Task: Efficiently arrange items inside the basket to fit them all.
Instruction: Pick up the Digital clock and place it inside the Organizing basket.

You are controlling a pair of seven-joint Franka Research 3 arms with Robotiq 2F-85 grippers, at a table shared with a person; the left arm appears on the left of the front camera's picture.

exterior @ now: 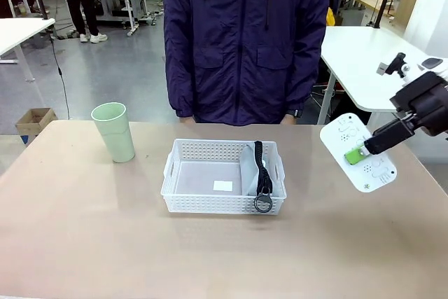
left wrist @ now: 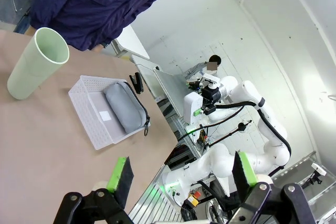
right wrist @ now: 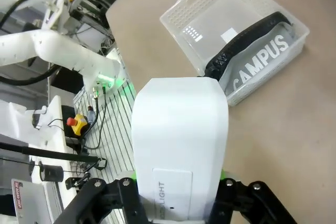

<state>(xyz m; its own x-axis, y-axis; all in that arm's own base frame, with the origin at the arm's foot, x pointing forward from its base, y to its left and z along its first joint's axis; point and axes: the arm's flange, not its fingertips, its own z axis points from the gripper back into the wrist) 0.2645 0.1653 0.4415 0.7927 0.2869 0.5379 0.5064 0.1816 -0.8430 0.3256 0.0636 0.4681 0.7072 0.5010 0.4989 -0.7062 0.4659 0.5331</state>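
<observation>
White box (exterior: 341, 133) is held clamped in right end effector (exterior: 358, 150), aloft, right of basket (exterior: 210, 204). Pouch (exterior: 250, 173) is lodged at basket's right end. Cup (exterior: 114, 131) is left standing on tabletop (exterior: 84, 229). Left end effector (left wrist: 182, 167) is spread, empty. Step judged: box placement. Lowering into the bare floor beside the pouch is called for.

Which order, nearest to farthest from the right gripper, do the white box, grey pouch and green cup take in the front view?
1. White box, held in the right gripper, table's right.
2. Grey pouch, at the basket's right end.
3. Green cup, far left.
</observation>
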